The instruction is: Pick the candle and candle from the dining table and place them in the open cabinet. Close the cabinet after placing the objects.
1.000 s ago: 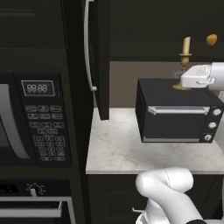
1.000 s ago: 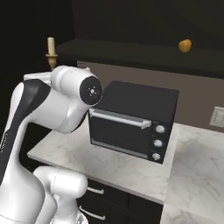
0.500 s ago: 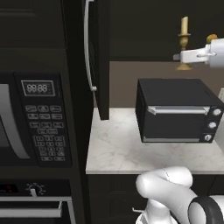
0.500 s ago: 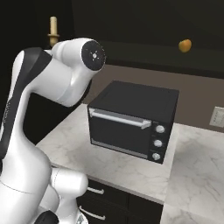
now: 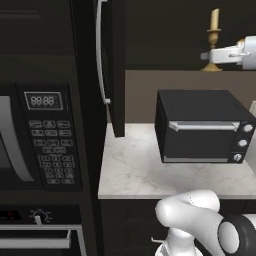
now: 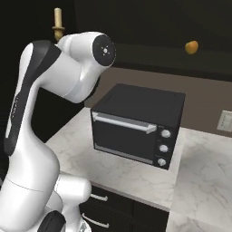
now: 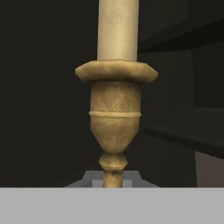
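Holding the candle (image 5: 214,31) upright, your gripper (image 5: 212,55) is clamped on its brass stem — the cabinet (image 5: 111,65) shelf lies ahead of the base, so move in over it before lowering.

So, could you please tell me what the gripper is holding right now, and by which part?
The gripper is shut on the taper candle in its brass candlestick, gripping it low on the thin stem, near the base.
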Robot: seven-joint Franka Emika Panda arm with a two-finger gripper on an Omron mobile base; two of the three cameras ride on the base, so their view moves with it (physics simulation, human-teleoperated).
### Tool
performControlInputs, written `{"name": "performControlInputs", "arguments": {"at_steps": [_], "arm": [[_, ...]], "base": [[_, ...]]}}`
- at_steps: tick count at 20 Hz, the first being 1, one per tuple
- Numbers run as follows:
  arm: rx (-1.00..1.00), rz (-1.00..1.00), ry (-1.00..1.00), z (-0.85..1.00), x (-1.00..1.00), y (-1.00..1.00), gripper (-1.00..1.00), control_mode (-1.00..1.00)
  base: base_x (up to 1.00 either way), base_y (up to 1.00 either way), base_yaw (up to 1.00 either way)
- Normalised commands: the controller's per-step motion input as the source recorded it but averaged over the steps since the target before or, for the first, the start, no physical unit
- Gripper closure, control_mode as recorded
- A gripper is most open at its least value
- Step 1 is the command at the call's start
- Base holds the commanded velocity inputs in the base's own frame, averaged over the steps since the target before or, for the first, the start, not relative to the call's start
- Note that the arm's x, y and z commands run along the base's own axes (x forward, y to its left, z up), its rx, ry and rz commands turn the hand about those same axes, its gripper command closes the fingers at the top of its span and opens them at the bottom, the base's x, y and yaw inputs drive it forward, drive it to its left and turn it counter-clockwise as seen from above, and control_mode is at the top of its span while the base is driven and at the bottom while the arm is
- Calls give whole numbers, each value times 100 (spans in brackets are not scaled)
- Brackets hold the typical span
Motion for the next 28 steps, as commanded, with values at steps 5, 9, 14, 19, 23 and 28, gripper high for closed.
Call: {"name": "performControlInputs", "arguments": {"at_steps": [5, 9, 14, 19, 23, 28], "arm": [[2, 0, -19, 0, 25, 0, 100, -100], [1, 0, -2, 0, 24, 0, 100, -100], [2, 0, 0, 0, 24, 0, 100, -100], [2, 0, 1, 0, 26, 0, 100, -100], [0, 1, 0, 0, 28, 0, 100, -100], [0, 1, 0, -3, 30, 0, 100, -100]], "base": [[0, 0, 0], [0, 0, 0], [0, 0, 0], [0, 0, 0], [0, 0, 0], [0, 0, 0]]}}
